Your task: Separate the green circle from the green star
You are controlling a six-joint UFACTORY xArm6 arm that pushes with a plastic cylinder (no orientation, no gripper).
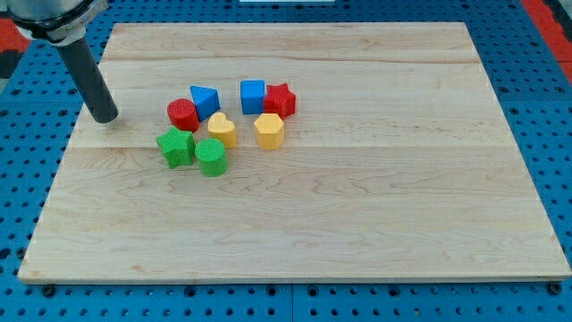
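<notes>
The green star (pixel 175 147) lies left of centre on the wooden board (pixel 357 224). The green circle (pixel 212 156) sits right beside it on its right, touching or nearly touching. My tip (pixel 105 117) rests on the board to the upper left of the green star, well apart from it. The dark rod rises from the tip toward the view's top left corner.
A cluster lies just above the green pair: a red circle (pixel 182 114), a blue triangle (pixel 205 100), a yellow block (pixel 222 130), a yellow hexagon (pixel 269 131), a blue cube (pixel 253 96) and a red star (pixel 280 99). A blue pegboard (pixel 536 72) surrounds the board.
</notes>
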